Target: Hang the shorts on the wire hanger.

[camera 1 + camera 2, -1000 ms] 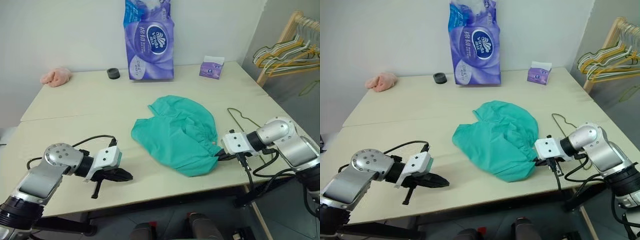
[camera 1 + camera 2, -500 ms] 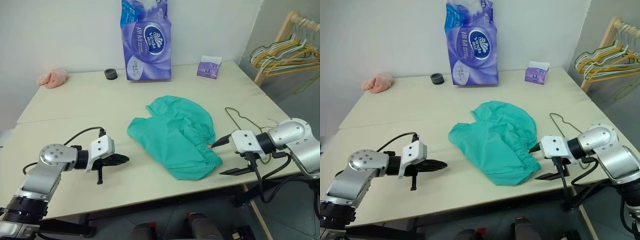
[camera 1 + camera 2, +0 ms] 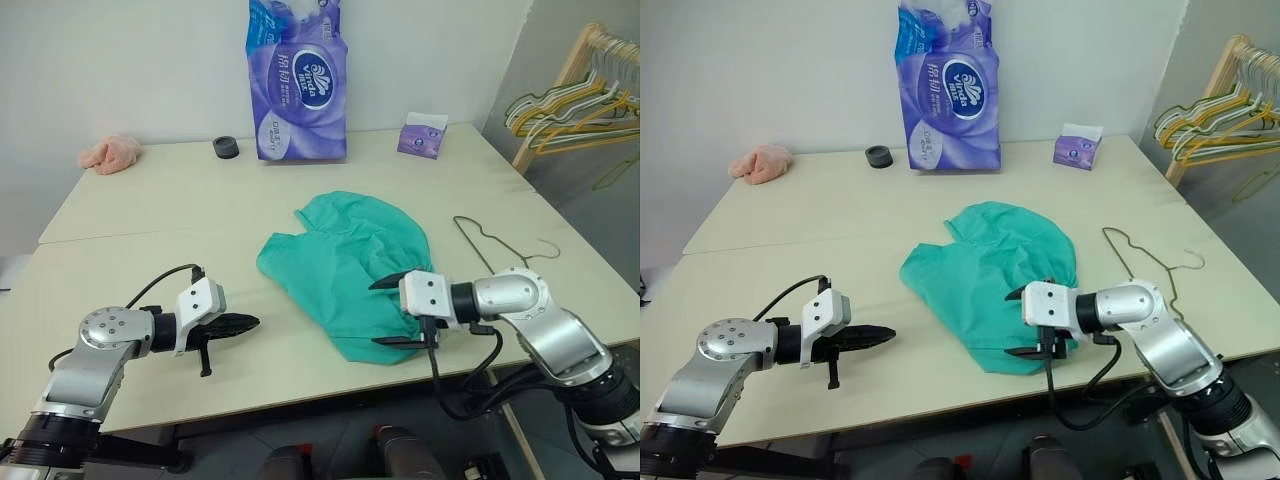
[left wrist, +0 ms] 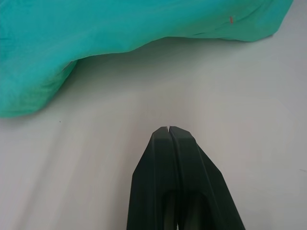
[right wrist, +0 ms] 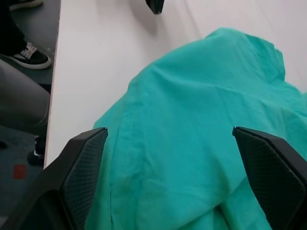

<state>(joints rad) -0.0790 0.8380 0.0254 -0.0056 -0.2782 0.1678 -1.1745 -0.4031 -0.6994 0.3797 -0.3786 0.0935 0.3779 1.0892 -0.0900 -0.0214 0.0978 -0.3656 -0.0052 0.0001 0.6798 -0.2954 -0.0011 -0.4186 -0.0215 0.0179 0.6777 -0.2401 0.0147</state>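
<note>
A: Head cam, what did you log?
B: The shorts [image 3: 345,268] lay crumpled mid-table [image 3: 150,215]. The wire hanger [image 3: 497,244] lay flat on the table just beside them on my right, hook toward the right edge, not touching the fabric. My right gripper [image 3: 393,312] sat over the near-right part of the shorts, pointing left, fingers spread wide w/ nothing gripped. My left gripper [image 3: 240,322] was low over bare table, near the shorts' left edge but apart from it, tips pointing at the fabric.

A: Left gripper state?
B: Left wrist cam: my two fingers [image 4: 165,158] were pressed together, nothing pinched. Bare table underneath; shorts edge [image 4: 96,33] lay ahead, small orange tag [image 4: 230,19] visible.

A: Right wrist cam?
B: Fingers far apart at either side, teal fabric [image 5: 192,124] between and ahead of them, not gripped. Tip of my left gripper [image 5: 154,5] showed beyond the shorts. A person's shoe [image 5: 26,55] stood on the floor off the table edge.

A: Bkgd?
B: Purple tissue pack [image 3: 298,80], small purple box [image 3: 423,136], black ring [image 3: 226,148], pink cloth [image 3: 110,153] along the far side; rack of hangers [image 3: 570,100] at right.
</note>
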